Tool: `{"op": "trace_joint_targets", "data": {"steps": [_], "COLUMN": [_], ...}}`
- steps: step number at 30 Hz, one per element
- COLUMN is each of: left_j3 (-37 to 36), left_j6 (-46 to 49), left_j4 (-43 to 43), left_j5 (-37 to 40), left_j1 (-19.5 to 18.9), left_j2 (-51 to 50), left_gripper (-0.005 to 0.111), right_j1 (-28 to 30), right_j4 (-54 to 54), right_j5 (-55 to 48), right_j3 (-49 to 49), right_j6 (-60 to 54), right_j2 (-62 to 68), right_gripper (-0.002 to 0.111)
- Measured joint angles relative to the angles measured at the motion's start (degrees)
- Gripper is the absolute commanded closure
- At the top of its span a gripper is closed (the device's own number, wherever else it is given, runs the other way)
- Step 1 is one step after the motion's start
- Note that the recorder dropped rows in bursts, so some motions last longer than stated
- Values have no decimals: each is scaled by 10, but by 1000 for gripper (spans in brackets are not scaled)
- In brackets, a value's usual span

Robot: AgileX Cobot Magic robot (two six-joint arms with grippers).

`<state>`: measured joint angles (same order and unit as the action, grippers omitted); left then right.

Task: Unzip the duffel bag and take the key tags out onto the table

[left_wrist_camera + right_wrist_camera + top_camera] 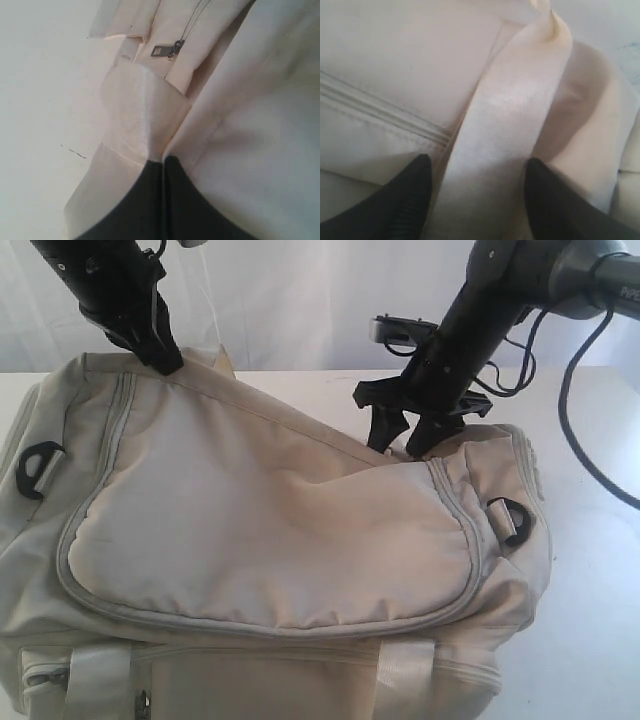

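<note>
Filling the foreground, the duffel bag point(280, 530) lay on the desk point(590, 590), its flap apparently zipped and the key tags unseen, presumably inside. At the bag's far-left edge the left claw point(168, 363) pinched the fabric point(135, 115), fully closed. At its far right the right claw point(400, 445) stood open astride a strap point(505, 125). Closing there risked seizing webbing rather than the zip pull point(167, 49).

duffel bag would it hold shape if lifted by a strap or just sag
Probably floppy: the bag is creased and slumped. The fabric pinched in the left gripper folds softly, so lifting there would likely leave the body sagging. It sits broad, so rolling seems unlikely.
</note>
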<state>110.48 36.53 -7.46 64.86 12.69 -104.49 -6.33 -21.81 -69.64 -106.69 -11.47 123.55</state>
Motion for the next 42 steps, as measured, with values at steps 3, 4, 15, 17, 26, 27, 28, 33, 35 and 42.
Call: {"op": "trace_joint_targets", "data": {"steps": [3, 4, 15, 17, 26, 27, 28, 33, 35, 42], "left_j3": [0, 0, 0, 0, 1, 1, 1, 1, 0, 0], "left_j6": [0, 0, 0, 0, -12, -13, -15, -22, -25, -28], "left_j4": [-1, -1, -3, -3, 4, 4, 4, -3, -5, -6], "left_j5": [0, 0, 0, 0, -5, -8, -9, -10, -10, -2], "left_j1": [0, 0, 0, 0, -3, -3, -3, -1, -1, 0], "left_j2": [0, 0, 0, 0, 3, 6, 8, 36, 49, 58], "left_gripper": [107, 107, 107, 107, 107, 107, 107, 107, 107, 107], "right_j1": [-7, -10, -28, -28, -28, -28, -28, -28, -28, -28], "right_j4": [1, 2, 83, 92, 135, 142, 147, 159, 159, 159], "right_j5": [0, 0, -1, -4, -14, -16, -17, -6, -5, -5], "right_j3": [0, 0, -20, -37, -114, -120, -126, -136, -137, -137], "right_j6": [1, 1, 1, 4, 25, 28, 32, 37, 37, 38], "right_j2": [3, 3, -9, -25, -107, -114, -122, -172, -184, -179], "right_gripper": [81, 87, 108, 108, 108, 108, 108, 108, 108, 105]}}
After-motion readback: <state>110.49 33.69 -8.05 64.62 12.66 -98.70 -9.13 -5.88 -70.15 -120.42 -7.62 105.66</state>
